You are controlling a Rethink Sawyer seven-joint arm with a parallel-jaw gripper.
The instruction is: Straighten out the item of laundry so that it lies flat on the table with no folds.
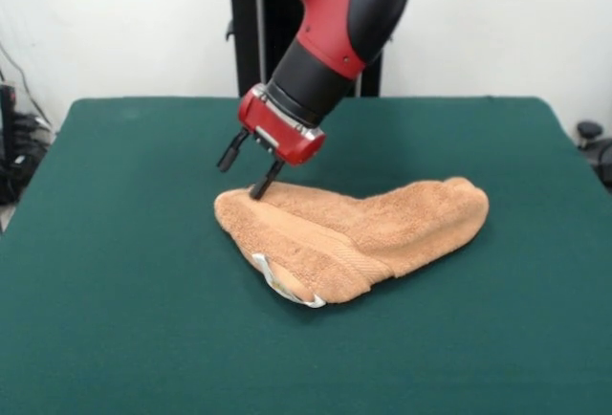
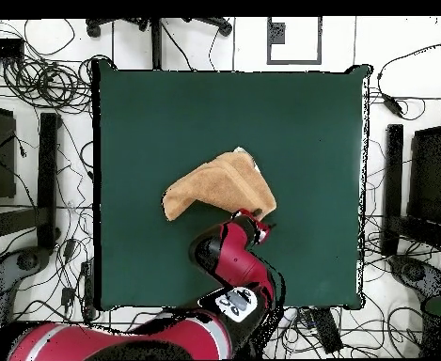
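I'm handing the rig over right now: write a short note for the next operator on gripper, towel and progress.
Gripper: open, tilted, one fingertip at the far edge of the orange-tan terry-cloth towel, nothing held.
Towel: mid-table on the dark green felt-covered table, folded over itself into a bent, boot-like shape; white tag at its camera-side corner.
Done: nothing flat yet.
Left: grasp an edge, open the fold, spread it flat.

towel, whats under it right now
Only the green table shows around the folded towel. It lies doubled over itself, white tag peeking out; whatever lies beneath the folds is covered.
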